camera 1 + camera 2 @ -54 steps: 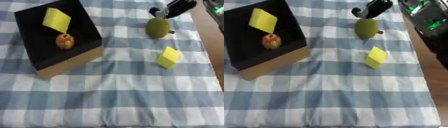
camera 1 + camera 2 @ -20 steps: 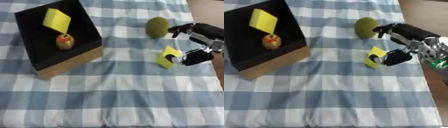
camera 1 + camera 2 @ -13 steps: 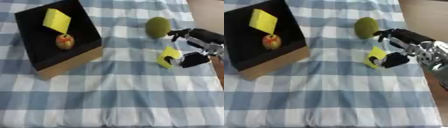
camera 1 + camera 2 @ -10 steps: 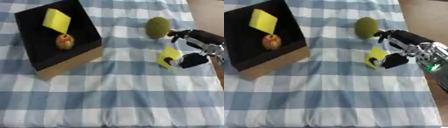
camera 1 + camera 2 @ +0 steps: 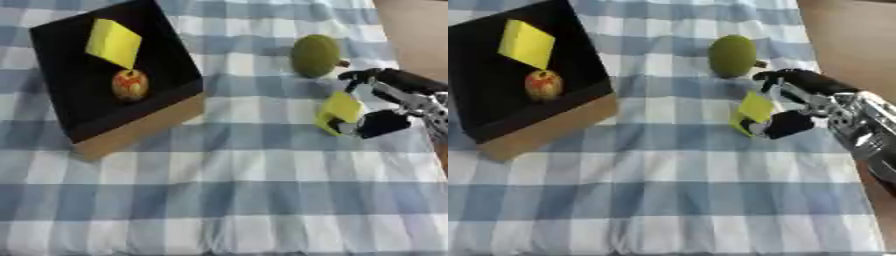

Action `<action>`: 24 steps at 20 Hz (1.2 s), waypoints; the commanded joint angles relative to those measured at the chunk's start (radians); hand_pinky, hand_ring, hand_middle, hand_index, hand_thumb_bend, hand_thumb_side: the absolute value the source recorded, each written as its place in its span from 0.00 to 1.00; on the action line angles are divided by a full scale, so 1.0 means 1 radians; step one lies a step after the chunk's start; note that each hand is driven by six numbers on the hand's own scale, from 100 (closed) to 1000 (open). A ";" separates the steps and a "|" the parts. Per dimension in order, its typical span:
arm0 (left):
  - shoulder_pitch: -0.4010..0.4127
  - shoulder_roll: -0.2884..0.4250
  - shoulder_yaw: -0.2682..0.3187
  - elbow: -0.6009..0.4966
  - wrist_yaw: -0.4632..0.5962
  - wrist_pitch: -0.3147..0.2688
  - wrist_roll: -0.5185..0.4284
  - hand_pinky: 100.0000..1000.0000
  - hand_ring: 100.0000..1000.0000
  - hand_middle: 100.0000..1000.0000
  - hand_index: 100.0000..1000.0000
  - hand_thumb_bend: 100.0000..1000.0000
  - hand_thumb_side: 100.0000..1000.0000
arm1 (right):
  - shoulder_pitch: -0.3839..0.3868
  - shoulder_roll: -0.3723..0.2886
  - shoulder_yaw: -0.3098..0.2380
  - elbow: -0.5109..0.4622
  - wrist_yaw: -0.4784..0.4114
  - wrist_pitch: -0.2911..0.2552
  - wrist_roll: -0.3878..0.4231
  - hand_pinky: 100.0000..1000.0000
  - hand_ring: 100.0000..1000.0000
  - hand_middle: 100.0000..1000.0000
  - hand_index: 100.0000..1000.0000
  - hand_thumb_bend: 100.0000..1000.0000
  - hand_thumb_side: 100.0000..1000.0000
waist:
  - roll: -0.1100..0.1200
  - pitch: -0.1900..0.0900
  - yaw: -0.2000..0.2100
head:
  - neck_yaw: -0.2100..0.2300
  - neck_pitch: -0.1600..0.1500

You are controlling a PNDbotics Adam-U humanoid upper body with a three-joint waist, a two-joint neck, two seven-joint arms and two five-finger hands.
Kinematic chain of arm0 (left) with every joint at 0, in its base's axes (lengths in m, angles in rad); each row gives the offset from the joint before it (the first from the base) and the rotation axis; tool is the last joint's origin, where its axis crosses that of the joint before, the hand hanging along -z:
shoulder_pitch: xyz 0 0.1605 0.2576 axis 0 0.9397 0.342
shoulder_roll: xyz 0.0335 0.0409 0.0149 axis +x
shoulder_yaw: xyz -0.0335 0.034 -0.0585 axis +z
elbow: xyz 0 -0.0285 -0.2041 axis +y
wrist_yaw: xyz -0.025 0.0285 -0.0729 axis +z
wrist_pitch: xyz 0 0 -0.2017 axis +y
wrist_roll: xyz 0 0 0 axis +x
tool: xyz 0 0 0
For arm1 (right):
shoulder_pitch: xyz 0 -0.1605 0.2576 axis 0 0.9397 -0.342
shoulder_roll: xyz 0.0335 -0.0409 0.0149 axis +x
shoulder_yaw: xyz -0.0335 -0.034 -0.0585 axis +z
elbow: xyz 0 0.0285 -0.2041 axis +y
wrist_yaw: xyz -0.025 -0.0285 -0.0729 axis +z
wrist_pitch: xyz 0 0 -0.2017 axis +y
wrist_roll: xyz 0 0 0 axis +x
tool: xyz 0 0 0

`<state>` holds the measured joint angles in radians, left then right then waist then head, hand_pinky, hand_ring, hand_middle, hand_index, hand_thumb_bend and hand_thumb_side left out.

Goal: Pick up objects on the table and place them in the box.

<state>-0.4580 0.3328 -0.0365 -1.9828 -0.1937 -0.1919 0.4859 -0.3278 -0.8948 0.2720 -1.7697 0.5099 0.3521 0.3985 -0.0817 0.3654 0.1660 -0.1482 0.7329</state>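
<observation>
A yellow block [image 5: 339, 112] sat right of centre on the blue-and-white checked tablecloth [image 5: 227, 200], tilted on an edge. The right hand [image 5: 798, 107] came in from the right edge and closed around it, fingers [image 5: 773, 77] curled over its upper right side and the thumb [image 5: 785, 125] pressed against its lower right corner. Just above the block, slightly to the left, lay a green, pear-like fruit [image 5: 315, 55] with a short stem, apart from the hand. In the upper left stood the black box [image 5: 166, 75] with cardboard-coloured sides, set askew. Inside it lay a second yellow block [image 5: 114, 43] near the top and, just below it, a red-and-yellow apple [image 5: 129, 85]. The left hand was nowhere in either view.
</observation>
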 commanded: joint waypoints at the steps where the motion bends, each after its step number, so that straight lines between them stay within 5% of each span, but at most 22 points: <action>1: -0.007 0.011 0.006 -0.017 0.001 0.004 -0.001 0.74 0.83 0.73 0.79 0.39 0.66 | -0.010 -0.016 -0.007 0.020 0.009 -0.004 -0.006 0.91 0.94 0.74 0.98 0.32 0.43 | 0.019 -0.005 0.000 | -0.002 -0.009; 5: -0.006 0.010 0.006 -0.017 0.001 0.005 -0.001 0.74 0.83 0.73 0.79 0.39 0.66 | -0.011 -0.009 -0.002 0.028 0.007 -0.013 -0.004 0.91 0.93 0.71 0.93 0.30 0.45 | 0.020 -0.004 0.001 | -0.003 -0.007; 13: -0.007 0.011 0.005 -0.017 0.001 0.006 -0.002 0.74 0.83 0.73 0.79 0.39 0.66 | -0.014 -0.008 -0.008 -0.010 -0.034 0.012 -0.058 0.87 0.87 0.47 0.72 0.12 0.36 | 0.020 -0.004 0.000 | -0.001 -0.005; 18: -0.007 0.012 0.005 -0.017 0.001 0.007 -0.003 0.74 0.83 0.73 0.79 0.39 0.66 | -0.012 -0.013 -0.014 -0.022 -0.051 0.035 -0.101 0.85 0.84 0.43 0.68 0.03 0.26 | 0.017 -0.007 -0.001 | 0.001 -0.005; 24: -0.006 0.016 0.006 -0.017 -0.001 0.009 -0.005 0.74 0.83 0.73 0.79 0.39 0.66 | -0.008 -0.038 -0.033 -0.068 -0.061 0.050 -0.115 0.85 0.83 0.44 0.68 0.06 0.18 | 0.012 -0.012 -0.005 | 0.007 -0.003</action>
<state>-0.4577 0.3327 -0.0368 -1.9828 -0.1937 -0.1865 0.4825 -0.3295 -0.8869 0.2598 -1.8101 0.4539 0.3984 0.2882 -0.0789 0.3654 0.1617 -0.1440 0.7331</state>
